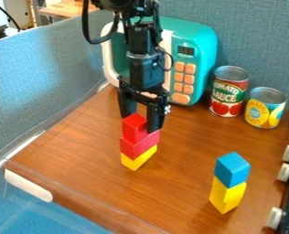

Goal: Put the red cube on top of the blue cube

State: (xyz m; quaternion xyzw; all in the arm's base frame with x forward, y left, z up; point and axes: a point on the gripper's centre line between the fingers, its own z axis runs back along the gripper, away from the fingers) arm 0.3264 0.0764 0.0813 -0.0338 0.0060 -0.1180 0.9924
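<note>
The claw point(142, 122) hangs down left of the middle of the camera view, right at the top of a stack; I cannot tell whether it is grasping the red cube point(134, 130) there or is released around it. That cube sits on a wider red block point(138, 146), which in turn lies on a yellow block point(138, 159) on the brown worktop point(177, 183). The blue cube point(232, 169) is well apart from this stack, nearer the lower right, on top of a yellow piece point(226, 196) that stands upright on the worktop.

Behind the claw, against the back wall point(257, 36), is a teal toy microwave point(199, 59) with orange buttons. To its right stand two cans, both upright: a tomato can point(228, 93) just beside it and a shorter pineapple can point(264, 109) near that one. White knobs point(285, 172) line the right edge.
</note>
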